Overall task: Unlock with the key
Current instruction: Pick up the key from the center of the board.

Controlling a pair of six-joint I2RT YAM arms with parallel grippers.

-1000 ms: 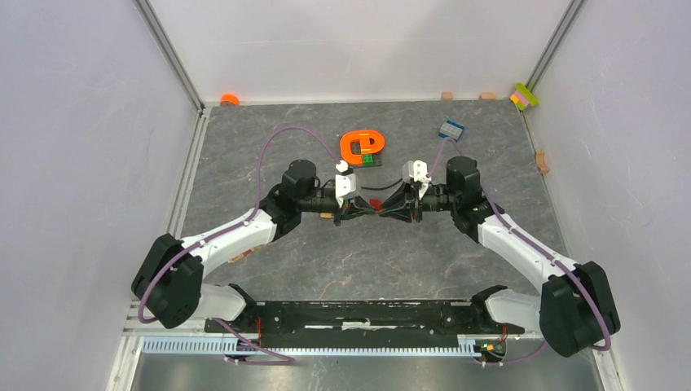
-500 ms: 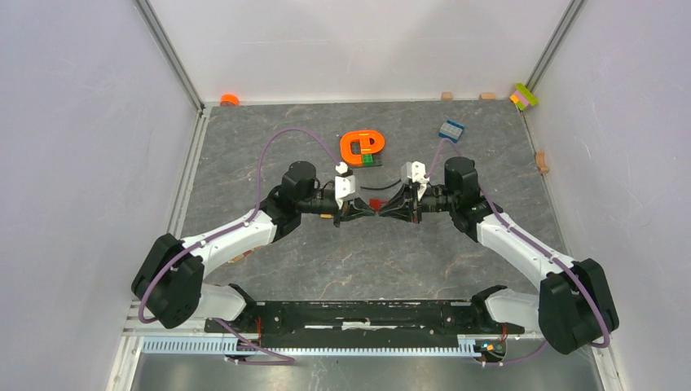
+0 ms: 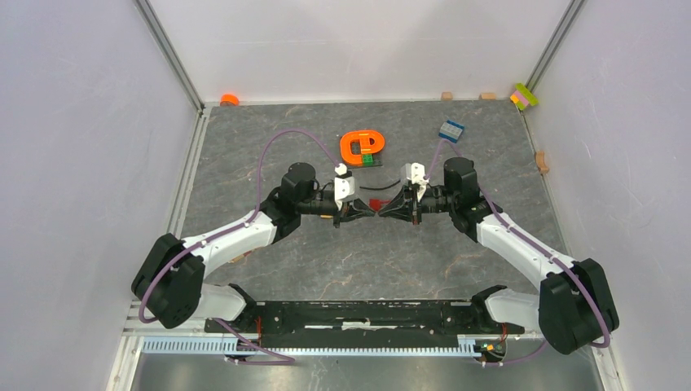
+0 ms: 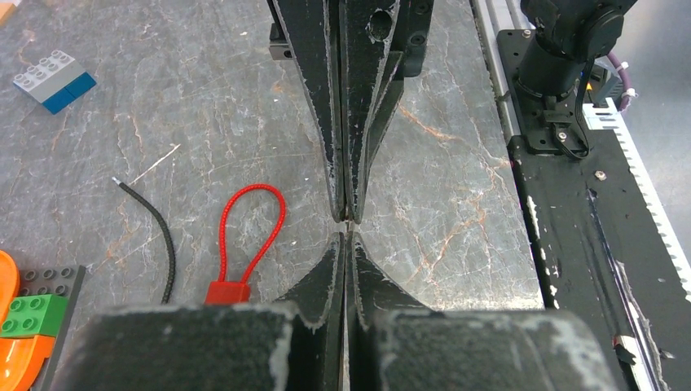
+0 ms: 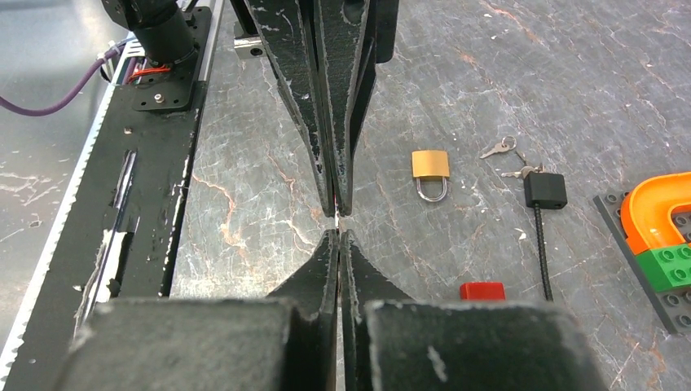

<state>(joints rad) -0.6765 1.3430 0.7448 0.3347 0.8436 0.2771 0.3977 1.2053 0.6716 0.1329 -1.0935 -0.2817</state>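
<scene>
My left gripper (image 3: 368, 212) and right gripper (image 3: 383, 211) meet tip to tip above the middle of the table. A thin silvery sliver, the key (image 4: 349, 226) seen edge-on, bridges the small gap between the two pairs of tips, and both grippers are shut on it. From the right wrist the key (image 5: 336, 221) is the same bright sliver. A small brass padlock (image 5: 429, 173) lies flat on the table below and beside the left arm, with nothing touching it.
A black cable lock (image 5: 544, 190) with small keys (image 5: 499, 148) lies past the padlock. A red cable lock (image 4: 244, 244) lies beside it. An orange and green brick build (image 3: 362, 147) and a blue-grey brick (image 3: 451, 129) sit further back.
The right gripper's jaws have closed onto the sliver at the left gripper's tips. Both arms have stayed almost in place, tip to tip.
</scene>
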